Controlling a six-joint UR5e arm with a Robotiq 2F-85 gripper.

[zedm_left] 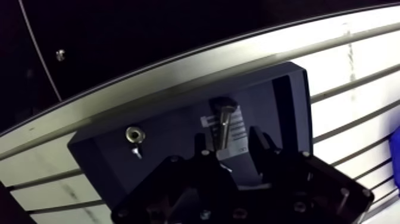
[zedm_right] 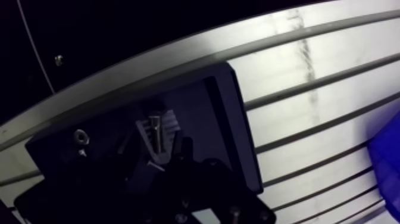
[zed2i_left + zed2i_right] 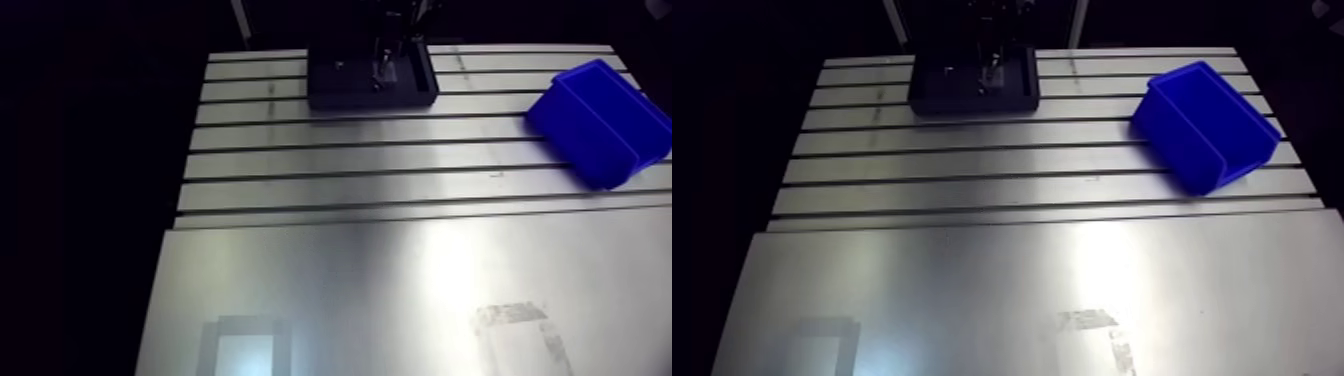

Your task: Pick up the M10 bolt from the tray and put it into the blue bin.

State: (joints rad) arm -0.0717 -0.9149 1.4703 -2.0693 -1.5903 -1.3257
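Gripper [image 1: 228,138] spread wide astride the bolt [image 1: 224,119], which lies flat in the black tray [image 1: 286,101] (blue bin [image 3: 600,120] well apart); closing off-centre would probably roll the bolt aside or catch only its head.

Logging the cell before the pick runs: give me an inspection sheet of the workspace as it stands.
surface: slotted aluminium table; tape marks on its smooth near plate.
job's things: steel M10 bolt lying in the dark rectangular tray; blue plastic bin on the table, apart from the tray.
clutter: small metal fastener in the tray, beside the bolt.
grippers: two-finger gripper open, fingers either side of the bolt.
cables: nothing seen.
surroundings: dark, pale upright posts behind the table.
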